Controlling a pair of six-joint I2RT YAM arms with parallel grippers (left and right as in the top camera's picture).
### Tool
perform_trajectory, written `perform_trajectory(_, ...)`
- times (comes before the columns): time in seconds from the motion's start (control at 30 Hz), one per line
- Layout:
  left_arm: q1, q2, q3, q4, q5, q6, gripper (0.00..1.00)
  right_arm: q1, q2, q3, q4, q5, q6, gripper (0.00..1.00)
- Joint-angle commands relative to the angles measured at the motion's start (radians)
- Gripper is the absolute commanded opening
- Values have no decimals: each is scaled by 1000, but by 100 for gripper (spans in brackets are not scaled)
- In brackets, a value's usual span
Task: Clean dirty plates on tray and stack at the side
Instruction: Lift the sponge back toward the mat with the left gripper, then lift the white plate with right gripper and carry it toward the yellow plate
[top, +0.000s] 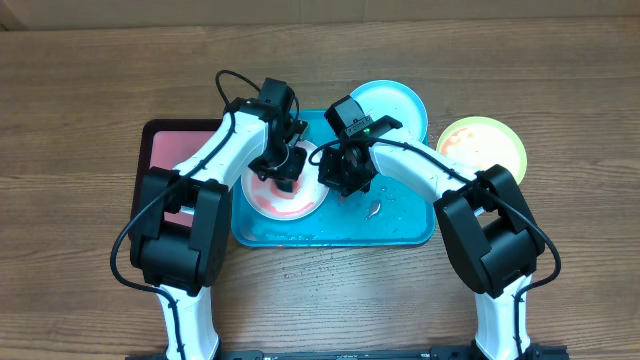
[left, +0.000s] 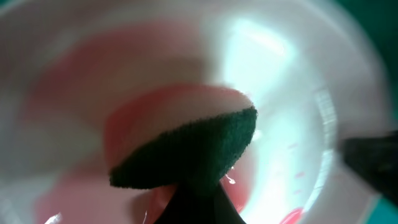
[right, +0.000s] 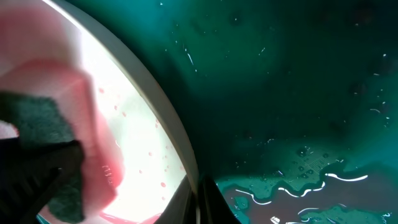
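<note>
The white plate (top: 285, 205), smeared with red sauce, lies on the left part of the turquoise tray (top: 400, 225). My left gripper (top: 287, 165) is shut on a dark green sponge (left: 193, 146) that presses on the plate's inside (left: 280, 74). My right gripper (top: 335, 175) is shut on the plate's right rim (right: 180, 143), one finger on each side of it (right: 199, 199). The sponge also shows in the right wrist view (right: 37, 124). The light blue plate (top: 392, 105) lies at the tray's back right edge. The yellow-green rimmed plate (top: 482, 148) lies on the table to the right.
A dark red tray with a black rim (top: 172, 150) sits left of the turquoise tray, partly under my left arm. Water pools on the turquoise tray's floor (right: 311, 180) beside the right gripper. The wooden table (top: 90, 90) surrounds both trays.
</note>
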Motion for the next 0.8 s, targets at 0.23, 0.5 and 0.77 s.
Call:
perform_trajectory(0.23,52,14,281,-109,176,3,4,2,4,-13,13,1,-8,4)
perform_trajectory(0.5,155,14,534,-301,-72,-173,4,-3,-3,36,-38,-13,-75,4)
perform_trajectory(0.77,201,15,543,-332,-71,-172,4,26,-127,156,-229,338,-143,4)
